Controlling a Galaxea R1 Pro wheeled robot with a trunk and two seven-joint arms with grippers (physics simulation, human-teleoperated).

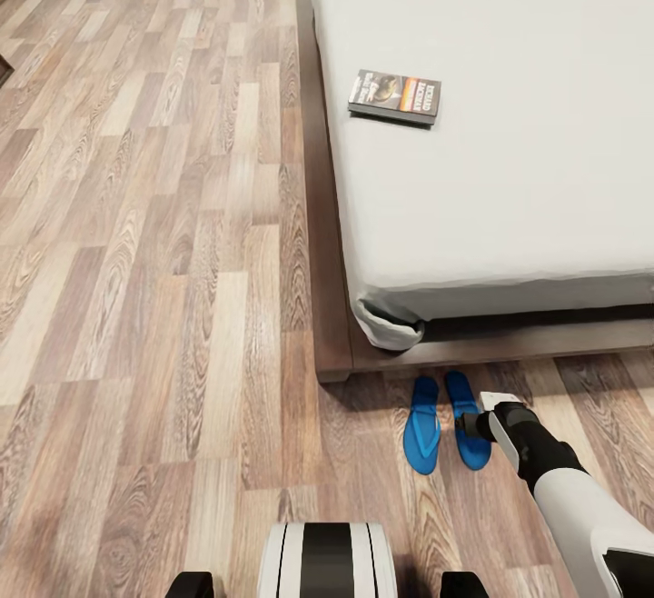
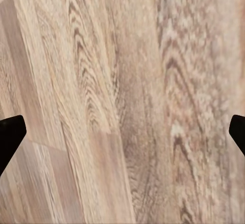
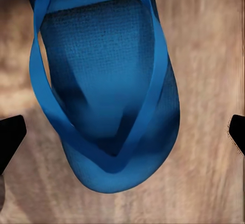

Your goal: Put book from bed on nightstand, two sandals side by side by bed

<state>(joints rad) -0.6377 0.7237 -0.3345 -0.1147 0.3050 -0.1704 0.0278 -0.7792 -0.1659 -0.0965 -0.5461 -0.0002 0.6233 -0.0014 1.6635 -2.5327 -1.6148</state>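
The book (image 1: 395,95) is seen lying flat on the pale mattress of the bed (image 1: 509,180), near the mattress's left edge as the head view shows it. Two blue sandals (image 1: 422,425) are set side by side on the wood floor (image 1: 163,262), just beside the bed frame's corner. The right gripper (image 3: 122,132) is held directly above the right-hand sandal (image 3: 104,96), its fingers (image 3: 10,137) spread wide apart with the sandal's toe end between them. The left gripper (image 2: 122,132) is likewise held wide open, over bare floor planks.
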